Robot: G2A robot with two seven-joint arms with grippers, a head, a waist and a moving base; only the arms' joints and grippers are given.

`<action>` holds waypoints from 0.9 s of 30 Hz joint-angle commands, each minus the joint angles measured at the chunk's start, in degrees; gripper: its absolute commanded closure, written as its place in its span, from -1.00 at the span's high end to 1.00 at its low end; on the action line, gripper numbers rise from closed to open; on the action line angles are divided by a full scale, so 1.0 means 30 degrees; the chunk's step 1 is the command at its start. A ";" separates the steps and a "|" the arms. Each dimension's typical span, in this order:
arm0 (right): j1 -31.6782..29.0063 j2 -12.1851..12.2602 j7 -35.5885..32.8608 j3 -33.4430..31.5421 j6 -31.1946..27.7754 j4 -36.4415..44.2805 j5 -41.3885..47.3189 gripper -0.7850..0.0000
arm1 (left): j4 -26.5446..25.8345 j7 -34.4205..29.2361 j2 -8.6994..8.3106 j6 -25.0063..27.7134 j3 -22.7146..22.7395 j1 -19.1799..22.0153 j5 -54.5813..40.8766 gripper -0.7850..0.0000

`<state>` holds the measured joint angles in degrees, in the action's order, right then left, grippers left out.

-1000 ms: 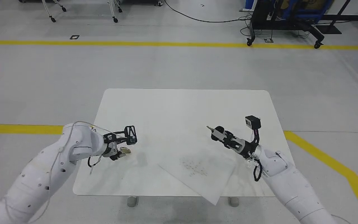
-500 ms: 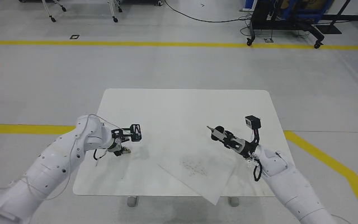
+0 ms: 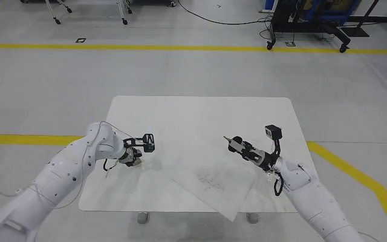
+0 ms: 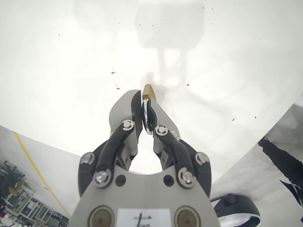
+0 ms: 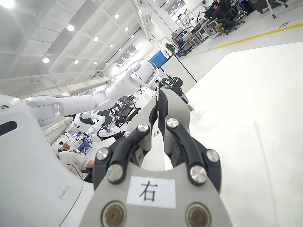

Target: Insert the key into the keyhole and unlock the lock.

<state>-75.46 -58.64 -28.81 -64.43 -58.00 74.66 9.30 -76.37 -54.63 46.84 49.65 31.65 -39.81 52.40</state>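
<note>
the lock (image 4: 148, 92) is held by its silver loop in the left claw (image 4: 144, 105), clamped tight, low over the left side of the table (image 3: 199, 115), so its gold body is left free. the right claw (image 3: 232, 141) is pressed shut on a thin bit, likely the key (image 3: 225, 138), pointed toward the lock but well apart.
</note>
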 commanded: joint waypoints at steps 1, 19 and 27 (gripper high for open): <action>0.0000 0.0000 0.0000 0.0000 0.0000 0.0000 0.0000 -1.00 | -0.0001 0.0064 -0.0056 0.0063 -0.0091 0.0083 -0.0017 -1.00; 0.0000 0.0000 0.0000 0.0000 0.0000 0.0000 0.0000 -1.00 | 0.0022 0.0301 -0.0358 0.0301 -0.1540 0.1060 -0.1652 -0.55; 0.0000 0.0000 0.0000 0.0000 0.0000 0.0000 0.0000 -1.00 | 0.0109 0.0315 -0.0623 0.0316 -0.2125 0.1308 -0.2112 -0.71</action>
<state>-75.46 -58.64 -28.81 -64.43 -58.00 74.66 9.30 -76.12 -53.45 45.07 50.84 25.76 -35.93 45.93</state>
